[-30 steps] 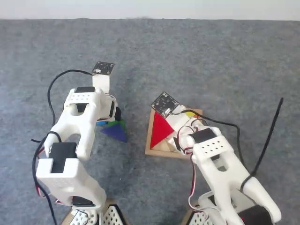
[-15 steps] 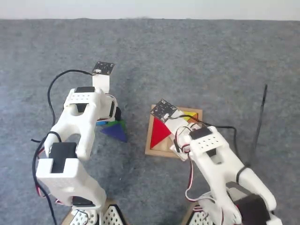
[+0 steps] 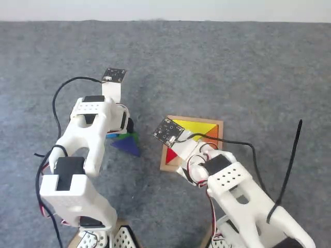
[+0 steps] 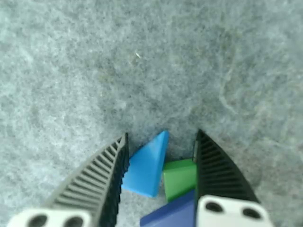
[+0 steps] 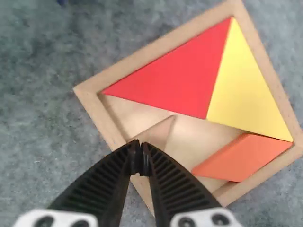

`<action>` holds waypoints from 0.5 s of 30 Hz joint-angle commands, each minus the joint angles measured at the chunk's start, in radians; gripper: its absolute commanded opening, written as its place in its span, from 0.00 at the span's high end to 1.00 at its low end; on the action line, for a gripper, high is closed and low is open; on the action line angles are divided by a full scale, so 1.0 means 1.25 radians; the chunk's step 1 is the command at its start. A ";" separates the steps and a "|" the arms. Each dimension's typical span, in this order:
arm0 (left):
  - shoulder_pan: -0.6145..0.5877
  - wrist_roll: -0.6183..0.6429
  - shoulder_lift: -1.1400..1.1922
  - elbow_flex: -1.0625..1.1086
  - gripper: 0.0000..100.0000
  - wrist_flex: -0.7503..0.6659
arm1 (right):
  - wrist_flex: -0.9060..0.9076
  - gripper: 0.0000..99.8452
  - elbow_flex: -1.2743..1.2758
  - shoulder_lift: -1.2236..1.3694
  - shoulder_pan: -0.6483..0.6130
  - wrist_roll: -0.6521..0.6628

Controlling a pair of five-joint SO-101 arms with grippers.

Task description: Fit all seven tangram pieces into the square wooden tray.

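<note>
On the grey bench [image 3: 232,62] the square wooden tray [image 3: 166,166] holds a yellow triangle [image 3: 195,127], an orange piece [image 3: 212,135] and a red triangle [image 3: 171,154], partly covered by the right arm [image 3: 227,178]. A blue piece [image 3: 111,136], a green piece [image 3: 126,137] and a dark blue triangle [image 3: 126,146] lie clustered beside the left arm [image 3: 90,129].

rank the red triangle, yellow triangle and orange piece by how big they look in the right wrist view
1. red triangle and yellow triangle: nearly alike. Red looks a touch larger, but that is too close to rank.
2. orange piece: clearly the smallest.
</note>
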 commanded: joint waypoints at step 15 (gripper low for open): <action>0.001 -0.011 -0.031 0.003 0.79 -0.007 | -0.014 0.99 -0.092 0.182 0.096 -0.001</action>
